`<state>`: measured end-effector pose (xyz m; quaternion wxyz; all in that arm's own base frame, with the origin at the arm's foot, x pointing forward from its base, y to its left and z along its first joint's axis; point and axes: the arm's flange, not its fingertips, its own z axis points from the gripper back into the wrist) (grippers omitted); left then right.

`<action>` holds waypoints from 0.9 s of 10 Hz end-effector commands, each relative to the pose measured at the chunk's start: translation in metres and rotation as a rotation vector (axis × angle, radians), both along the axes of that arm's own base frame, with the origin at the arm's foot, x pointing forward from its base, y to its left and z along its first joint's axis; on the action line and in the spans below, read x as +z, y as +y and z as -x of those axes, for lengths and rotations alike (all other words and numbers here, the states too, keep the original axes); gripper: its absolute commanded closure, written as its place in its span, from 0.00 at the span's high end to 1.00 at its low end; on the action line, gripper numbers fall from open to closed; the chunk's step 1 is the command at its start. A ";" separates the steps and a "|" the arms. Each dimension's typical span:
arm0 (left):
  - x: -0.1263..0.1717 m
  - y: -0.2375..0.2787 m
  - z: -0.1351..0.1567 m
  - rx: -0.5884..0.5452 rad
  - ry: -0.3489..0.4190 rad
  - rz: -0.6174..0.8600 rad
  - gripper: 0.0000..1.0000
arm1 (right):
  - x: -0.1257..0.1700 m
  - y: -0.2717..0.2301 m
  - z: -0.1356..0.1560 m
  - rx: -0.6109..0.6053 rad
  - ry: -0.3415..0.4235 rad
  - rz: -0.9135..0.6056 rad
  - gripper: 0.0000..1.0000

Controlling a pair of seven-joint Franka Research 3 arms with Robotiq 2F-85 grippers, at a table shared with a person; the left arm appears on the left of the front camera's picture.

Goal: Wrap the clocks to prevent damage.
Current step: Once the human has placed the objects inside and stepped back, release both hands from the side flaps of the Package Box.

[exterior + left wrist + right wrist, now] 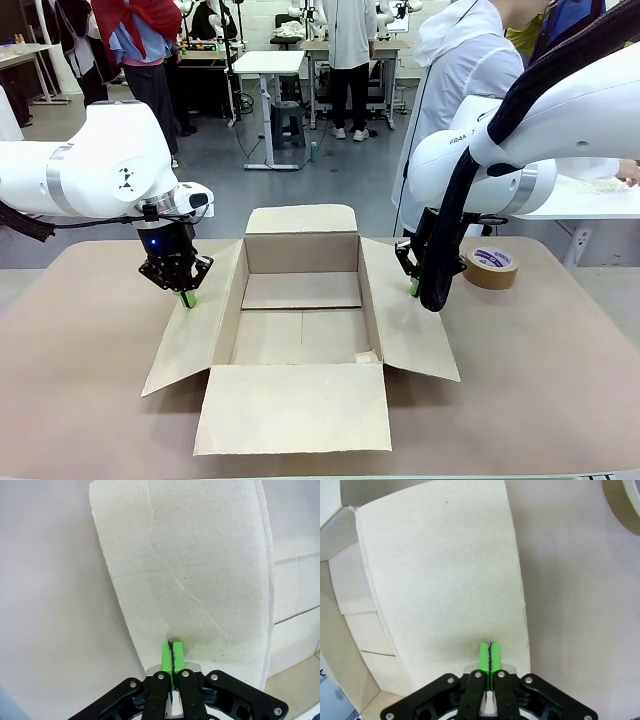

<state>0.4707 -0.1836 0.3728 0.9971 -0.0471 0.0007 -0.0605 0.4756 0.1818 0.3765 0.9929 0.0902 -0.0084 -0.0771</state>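
From the front, the cardboard box (300, 335) sits open on the counter (80, 380) between the two arms, its floor bare. The left tool (186, 295) is shut, with nothing between its pads, and its tip presses down on the left flap (200, 330). The right tool (414, 288) is shut too, on the right flap (405, 320). To my eye they are there to pin both side flaps splayed outward, so the mouth is wide for something to go in. A tape roll (491, 267) lies just beyond the right tool, handy for sealing. Farther off past that arm, a pale crinkled sheet (598, 186) lies on a white table (570, 205) by a person's hand (630, 172). Whether that is the wrapped clocks I cannot tell.

From the left wrist, the left tool (171, 655) has its green pads squeezed flat together, the tip on the flap (200, 570) near its outer edge. The counter (50, 605) is to one side and the box opening to the other.

From the right wrist it looks much the same. The right tool (490, 655) is closed, its tip planted on its flap (445, 580), with the box's hollow (350, 610) off to one side. On the other side is bare counter (580, 605), and the tape roll (627, 500) sits ahead at the corner.
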 end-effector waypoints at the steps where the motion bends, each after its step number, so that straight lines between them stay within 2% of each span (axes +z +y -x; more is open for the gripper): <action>1: 0.002 0.001 0.000 -0.004 0.003 -0.006 0.00 | -0.001 0.001 0.001 -0.014 0.002 0.025 0.00; 9: 0.002 0.001 0.000 -0.004 0.003 -0.006 0.00 | -0.001 0.001 0.001 -0.014 0.002 0.025 0.00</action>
